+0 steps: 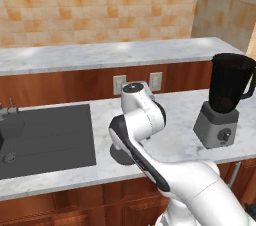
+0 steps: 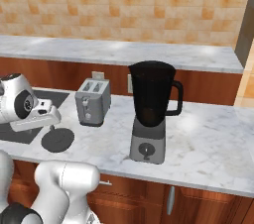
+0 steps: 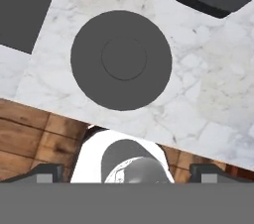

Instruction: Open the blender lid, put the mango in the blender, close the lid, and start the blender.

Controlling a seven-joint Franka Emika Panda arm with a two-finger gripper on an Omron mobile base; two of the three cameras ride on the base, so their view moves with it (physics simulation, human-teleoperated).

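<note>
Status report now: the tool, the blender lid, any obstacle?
Tool open, above blender lid. Lid flat on counter, jar of blender uncovered. Toaster beside, not blocking.

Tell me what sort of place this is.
A kitchen, rendered rather than real. A dark sink is set into a marble counter, a blender and toaster stand on it, and tan tiles cover the wall.

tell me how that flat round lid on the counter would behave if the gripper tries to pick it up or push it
The blender lid looks like a stiff, thin disc lying flat on the marble counter, so it would probably slide rather than roll or tip. Its low profile likely leaves little edge to pinch. It seems light for its width.
</note>
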